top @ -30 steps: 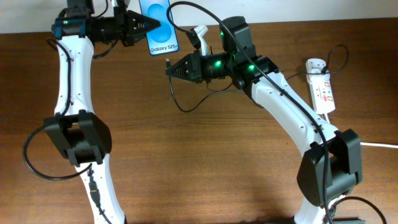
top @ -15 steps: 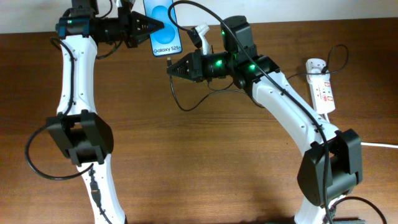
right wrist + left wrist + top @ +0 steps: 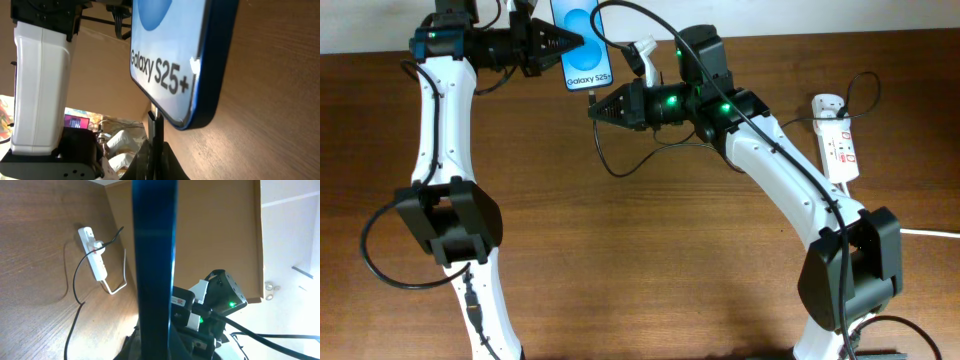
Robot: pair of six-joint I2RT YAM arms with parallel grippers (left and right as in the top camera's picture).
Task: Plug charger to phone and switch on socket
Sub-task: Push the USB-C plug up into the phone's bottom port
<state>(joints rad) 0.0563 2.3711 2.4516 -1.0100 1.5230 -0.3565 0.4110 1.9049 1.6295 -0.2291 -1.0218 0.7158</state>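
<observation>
While the phone (image 3: 582, 40) is clamped by the left gripper (image 3: 563, 42) at twelve o'clock, the charger tip (image 3: 591, 99), pinched by the right gripper (image 3: 600, 110), is held at its six o'clock. Plugging is in hand, and fine alignment is needed before the three-o'clock socket (image 3: 837, 140) is switched.

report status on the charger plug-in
Left gripper shut on phone. Right gripper shut on charger, tip at phone's bottom edge, seating unclear. Nothing in the way.
</observation>
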